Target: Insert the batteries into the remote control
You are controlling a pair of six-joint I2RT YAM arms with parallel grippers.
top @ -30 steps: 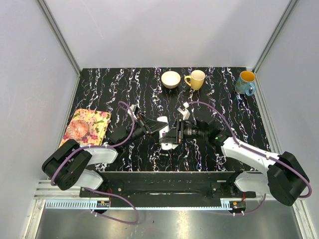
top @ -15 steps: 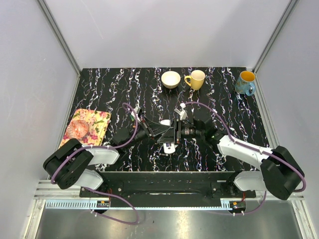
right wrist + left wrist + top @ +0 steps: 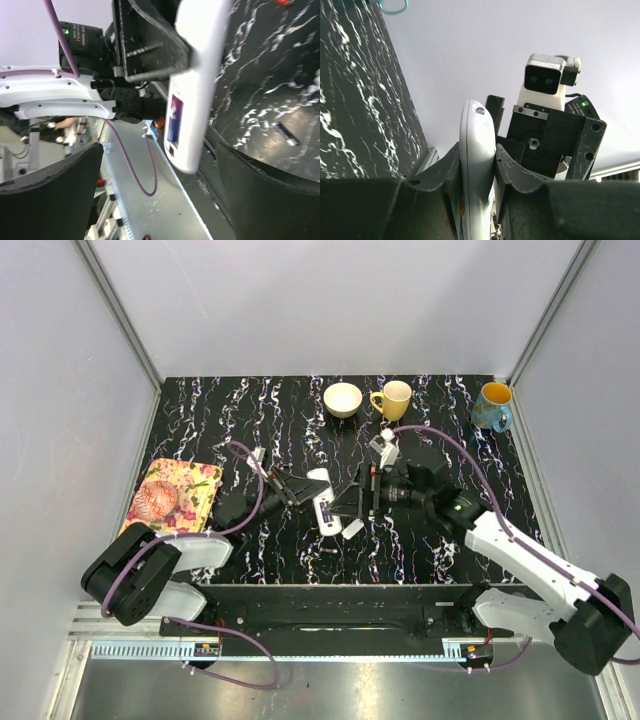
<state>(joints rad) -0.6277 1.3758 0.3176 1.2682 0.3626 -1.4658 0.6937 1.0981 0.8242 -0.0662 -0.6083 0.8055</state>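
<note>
Top external view: over the dark marbled worktop [image 3: 220, 430], the left gripper [image 3: 303, 492] is clamped tight on the remote control [image 3: 322, 502], apparently lifted clear. The right gripper [image 3: 358, 502] faces the left gripper closely, spread wide and empty. A loose battery [image 3: 286, 134] lies near the left gripper. Pressing a cell in could twist the remote out of that narrow hold.

Smooth plastic, matt claw
The remote control [image 3: 476, 125] is glossy white plastic, pinched by the matt black fingers [image 3: 515, 170] of the left gripper [image 3: 476, 150]; the table [image 3: 350, 100] beside that claw is smooth black, white-veined.
</note>
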